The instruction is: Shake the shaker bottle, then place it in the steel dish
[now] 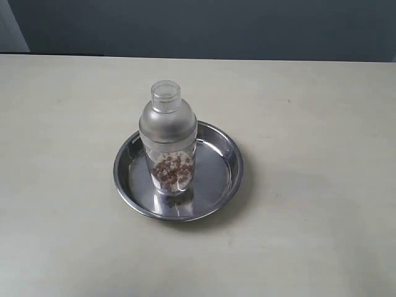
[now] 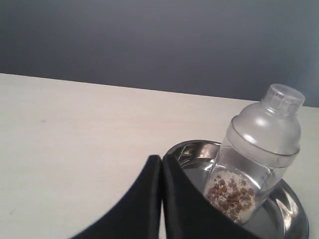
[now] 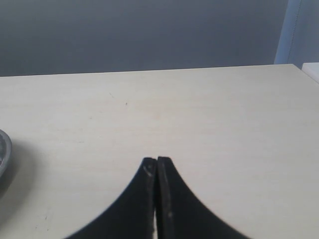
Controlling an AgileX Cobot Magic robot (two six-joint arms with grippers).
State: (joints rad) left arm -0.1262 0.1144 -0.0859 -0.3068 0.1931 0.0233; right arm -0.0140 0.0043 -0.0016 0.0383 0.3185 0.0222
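Observation:
The shaker bottle (image 1: pixel 168 139) stands upright inside the steel dish (image 1: pixel 224 170), its frosted dome and round cap on top and brown pellets in the clear lower part. No arm shows in the exterior view. In the left wrist view my left gripper (image 2: pixel 162 158) is shut with nothing held, apart from the shaker bottle (image 2: pixel 259 149), which stands in the steel dish (image 2: pixel 192 152) just beyond the fingertips. My right gripper (image 3: pixel 156 160) is shut and empty over bare table, with only the rim of the steel dish (image 3: pixel 4 152) at the picture's edge.
The pale tabletop (image 1: pixel 309 111) stretches around the dish on all sides. A dark wall (image 1: pixel 216 28) runs behind the table's far edge.

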